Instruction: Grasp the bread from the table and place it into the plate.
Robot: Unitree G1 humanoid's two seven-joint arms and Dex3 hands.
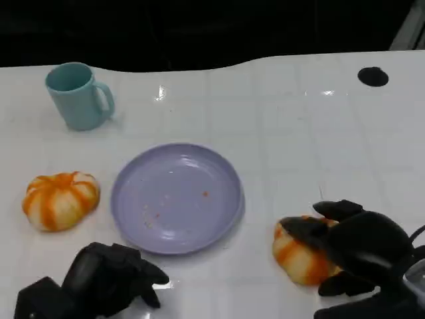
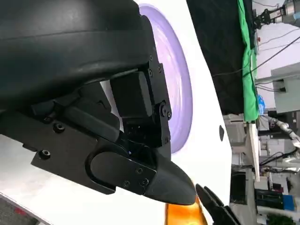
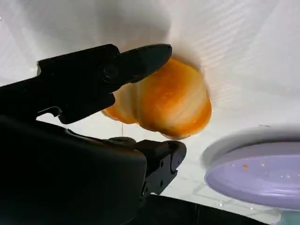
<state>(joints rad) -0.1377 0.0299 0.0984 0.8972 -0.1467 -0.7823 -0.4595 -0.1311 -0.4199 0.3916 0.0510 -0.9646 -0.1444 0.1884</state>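
Lower right of frame: right hand (image 1: 355, 249) is open around the bread (image 1: 300, 256), fingers over its top; plate (image 1: 136, 219) lies just left; left hand (image 1: 109, 276) clenched, idle

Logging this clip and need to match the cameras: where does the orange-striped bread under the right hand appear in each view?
Head view: the orange-striped bread lies at lower right, under the right hand.
Left wrist view: an orange sliver at the bottom edge, most likely the same bread.
Right wrist view: the bread sits at centre between the black fingers.
Shared landmark: the round lilac plate beside it.
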